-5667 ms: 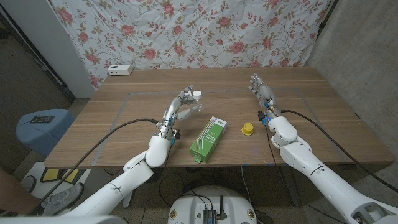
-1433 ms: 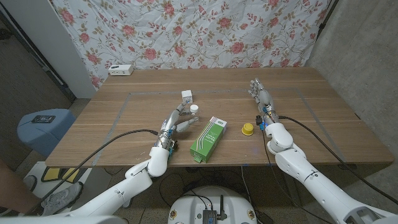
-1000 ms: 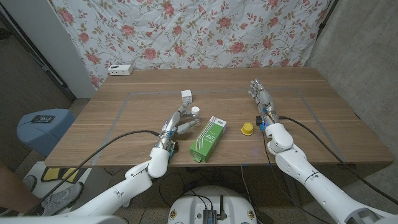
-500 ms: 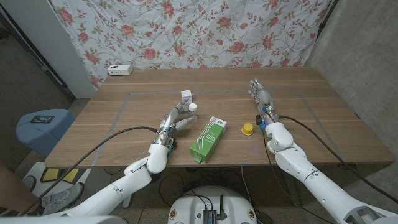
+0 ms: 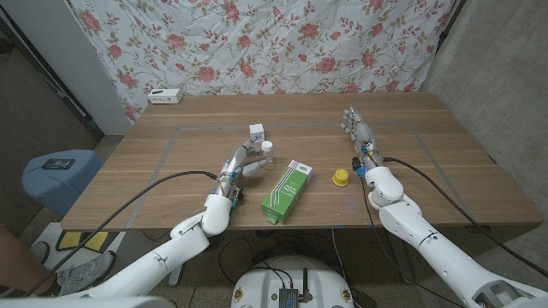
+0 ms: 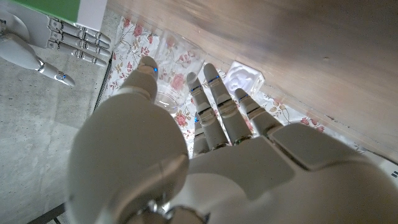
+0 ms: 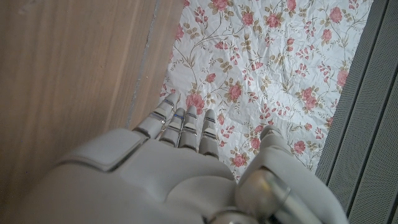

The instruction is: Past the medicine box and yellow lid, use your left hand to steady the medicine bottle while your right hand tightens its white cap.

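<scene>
A small clear medicine bottle with a round white cap is cupped by the glossy left robot hand beyond the green cardboard medicine box. The right robot hand is held spread near the domed yellow lid on the wood-grain table.

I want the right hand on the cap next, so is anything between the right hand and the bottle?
Nothing stands directly between them. The right hand waits across bare table from the bottle, which is at the left hand. The green box and yellow lid lie nearer the robot, beside that path.
</scene>
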